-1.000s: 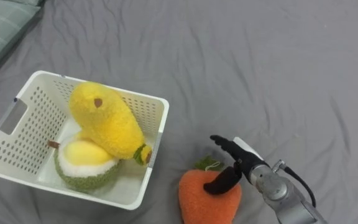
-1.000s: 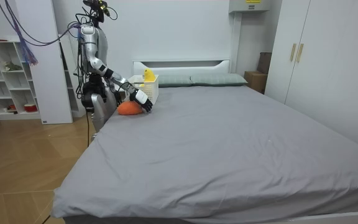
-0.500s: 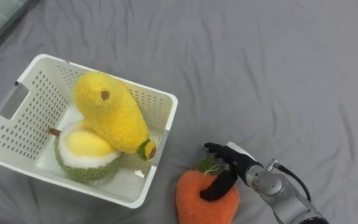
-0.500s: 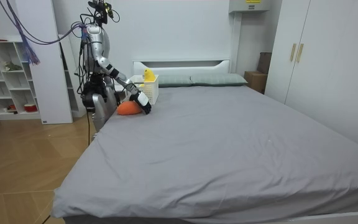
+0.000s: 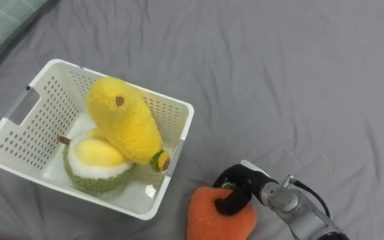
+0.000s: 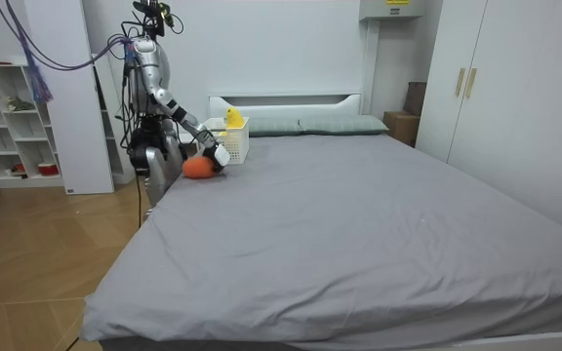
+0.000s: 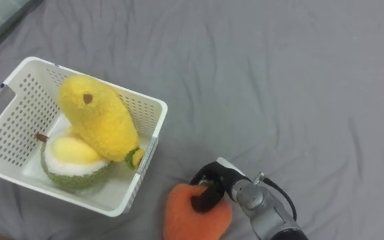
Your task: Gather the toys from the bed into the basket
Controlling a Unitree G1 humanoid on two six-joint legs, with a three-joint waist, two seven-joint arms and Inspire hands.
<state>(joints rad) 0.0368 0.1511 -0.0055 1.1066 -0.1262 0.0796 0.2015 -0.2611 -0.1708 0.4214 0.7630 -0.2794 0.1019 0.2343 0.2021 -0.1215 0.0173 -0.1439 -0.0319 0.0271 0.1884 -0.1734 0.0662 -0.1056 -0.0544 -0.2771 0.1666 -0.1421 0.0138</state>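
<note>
1. Nearest in: the orange plush toy (image 5: 209, 217) lies on the grey bedsheet (image 5: 279, 80); the right hand (image 5: 234, 192) comes at it from the right, fingers curled into its top, gripping.
2. Just to its left: the white basket (image 5: 179, 137); a yellow plush fruit (image 5: 122, 120) and a green-rimmed plush half (image 5: 95, 170) are inside.
3. My call: lift up and left over that rim; short carry.

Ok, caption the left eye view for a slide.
Right robot hand grips an orange toy beside the basket on the bed.
</note>
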